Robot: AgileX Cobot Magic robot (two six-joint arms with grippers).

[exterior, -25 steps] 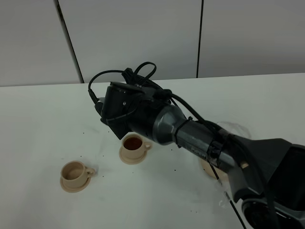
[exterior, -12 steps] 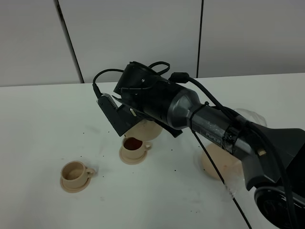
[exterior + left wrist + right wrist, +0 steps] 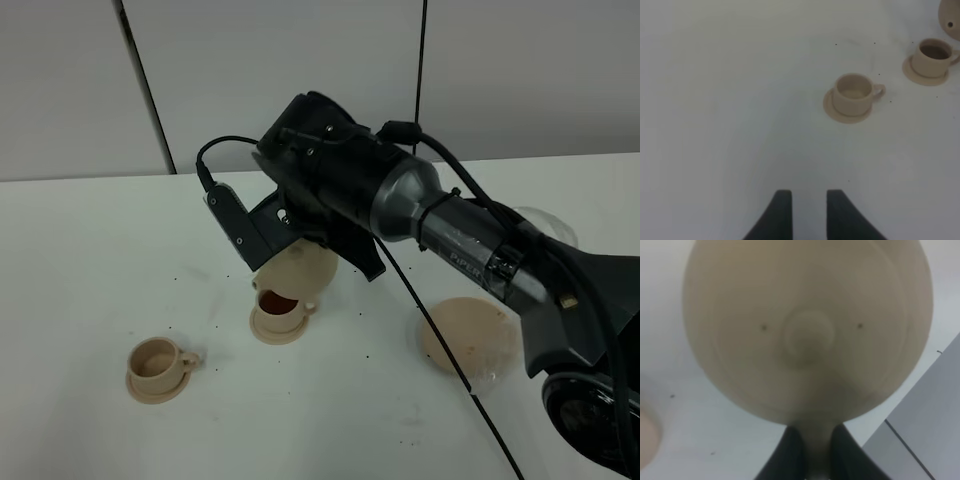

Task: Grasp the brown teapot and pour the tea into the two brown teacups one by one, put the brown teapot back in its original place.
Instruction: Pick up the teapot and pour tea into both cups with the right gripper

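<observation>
Right gripper (image 3: 814,456) is clamped on the brown teapot's (image 3: 300,268) small loop handle. In the right wrist view the two fingers pinch that stub between them and the round body fills nearly everything else. Grabbing it by the handle makes sense, since rolling the wrist is what tips the spout.

I've got the teapot hanging off the table, right over the nearer-to-centre teacup (image 3: 278,308), which has dark tea in it. The pot's low edge sits just above that cup's rim. I can't make out the spout well enough to say if anything is running. The other teacup (image 3: 155,362) sits on its saucer further toward the left side, and it looks empty to me, so I reckon one pour is done or nearly so and the second is next.

The bare round plate (image 3: 470,335) on the right is where the pot goes back. The left gripper (image 3: 807,212) hangs idle above the table well short of the cups, fingers a bit apart with nothing between them.

Versus a second ago, the wrist has rolled back and risen. The pot was more hidden under the arm then and now shows a bit more. More of the plate is uncovered too. Neither cup has shifted.
</observation>
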